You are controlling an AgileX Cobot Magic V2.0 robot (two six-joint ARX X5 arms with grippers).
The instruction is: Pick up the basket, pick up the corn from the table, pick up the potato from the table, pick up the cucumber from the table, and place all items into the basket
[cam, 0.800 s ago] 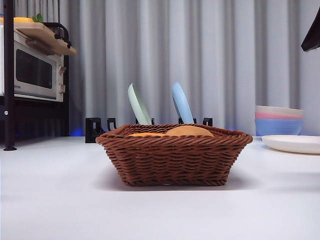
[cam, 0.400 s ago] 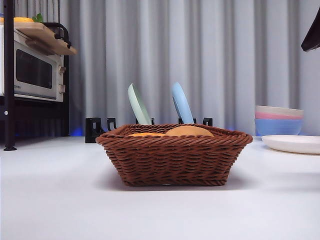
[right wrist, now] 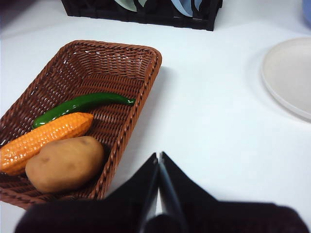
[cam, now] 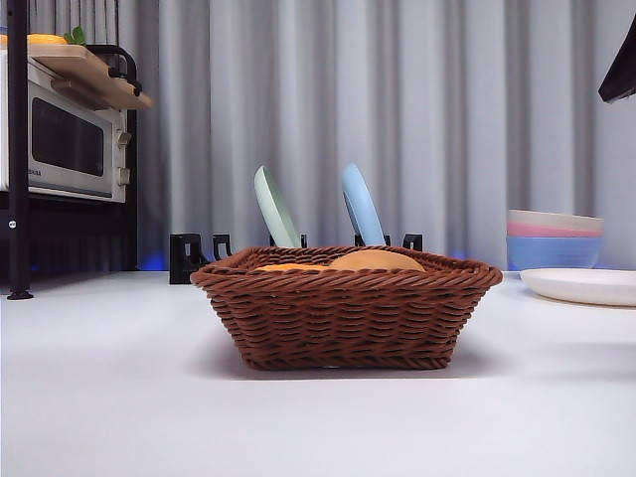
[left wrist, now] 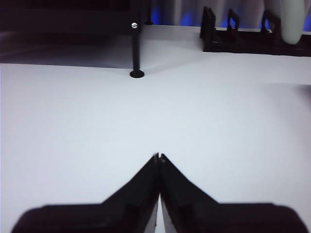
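The brown wicker basket (cam: 348, 313) stands on the white table (cam: 99, 397) in the middle of the front view; it also shows in the right wrist view (right wrist: 116, 63). In it lie the orange corn (right wrist: 43, 138), the tan potato (right wrist: 65, 164) and the green cucumber (right wrist: 80, 104). In the front view only the potato's top (cam: 378, 260) and a strip of corn (cam: 288, 267) show above the rim. My right gripper (right wrist: 159, 160) is shut and empty, above the table beside the basket. My left gripper (left wrist: 159, 158) is shut and empty over bare table, away from the basket.
A black rack with a green plate (cam: 273, 209) and a blue plate (cam: 360, 207) stands behind the basket. A microwave (cam: 65, 139) on a black shelf is at the left. Stacked bowls (cam: 554, 238) and a white plate (cam: 586, 285) are at the right.
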